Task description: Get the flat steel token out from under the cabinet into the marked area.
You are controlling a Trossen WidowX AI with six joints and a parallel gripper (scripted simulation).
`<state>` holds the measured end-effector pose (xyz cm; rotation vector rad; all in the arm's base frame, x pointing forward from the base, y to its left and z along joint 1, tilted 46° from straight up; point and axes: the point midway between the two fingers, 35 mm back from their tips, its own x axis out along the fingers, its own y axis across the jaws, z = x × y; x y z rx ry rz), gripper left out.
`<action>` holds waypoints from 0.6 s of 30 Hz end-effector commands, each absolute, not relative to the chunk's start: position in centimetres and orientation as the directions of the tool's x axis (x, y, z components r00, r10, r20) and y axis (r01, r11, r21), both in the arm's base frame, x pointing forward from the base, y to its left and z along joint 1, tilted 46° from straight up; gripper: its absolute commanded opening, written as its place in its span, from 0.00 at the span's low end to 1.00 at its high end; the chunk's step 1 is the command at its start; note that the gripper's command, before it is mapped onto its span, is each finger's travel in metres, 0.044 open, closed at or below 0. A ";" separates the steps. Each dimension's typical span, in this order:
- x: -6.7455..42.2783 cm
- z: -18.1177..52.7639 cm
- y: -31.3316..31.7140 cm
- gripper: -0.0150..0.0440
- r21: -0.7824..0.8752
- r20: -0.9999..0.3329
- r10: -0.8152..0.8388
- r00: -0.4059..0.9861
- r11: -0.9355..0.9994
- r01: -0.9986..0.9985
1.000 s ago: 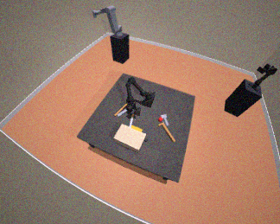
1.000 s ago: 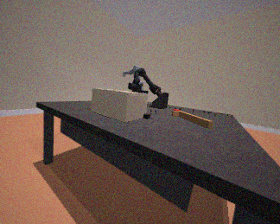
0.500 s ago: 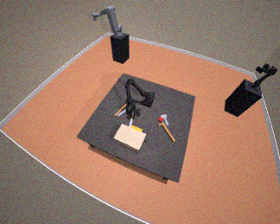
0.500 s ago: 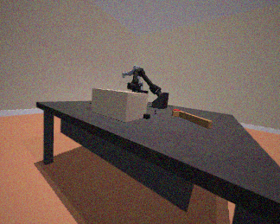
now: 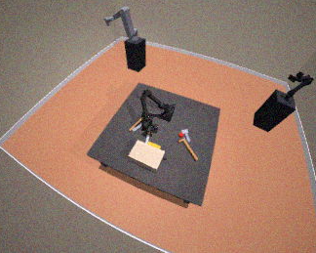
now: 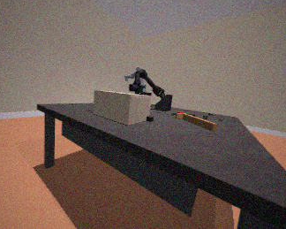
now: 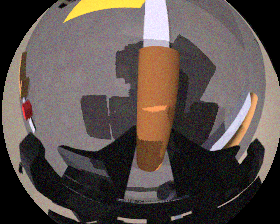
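The cabinet [image 5: 146,154] [image 6: 118,107] is a pale box near one table edge. The yellow marked area [image 5: 155,146] [image 7: 107,7] lies in front of it, partly in view. My gripper [image 5: 148,129] [image 7: 151,129] is shut on the wooden handle [image 7: 158,85] of a tool with a flat, pale metal blade [image 5: 147,139] [image 7: 157,22]. The blade points toward the cabinet beside the yellow area. Its tip is cut off in the wrist view, and I cannot tell whether it reaches under the cabinet. The token and the vent slots are not visible.
A long wooden tool [image 5: 189,150] [image 6: 198,121] lies at the right with a red piece [image 5: 181,135] [image 7: 27,110] and a grey piece [image 5: 185,132] near its head. Another blade [image 7: 233,121] with an orange-brown handle [image 5: 135,124] lies on the other side. A small black object [image 6: 149,118] stands beside the cabinet.
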<state>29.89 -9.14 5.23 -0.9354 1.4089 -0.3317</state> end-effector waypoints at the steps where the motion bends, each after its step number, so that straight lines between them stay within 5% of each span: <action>1: 30.6 5.2 -8.9 0.25 -0.719 -0.687 -0.702 0.188 0.618 -0.319; 18: 32.4 5.0 -8.2 0.25 -0.719 -0.687 -0.702 0.189 0.618 -0.317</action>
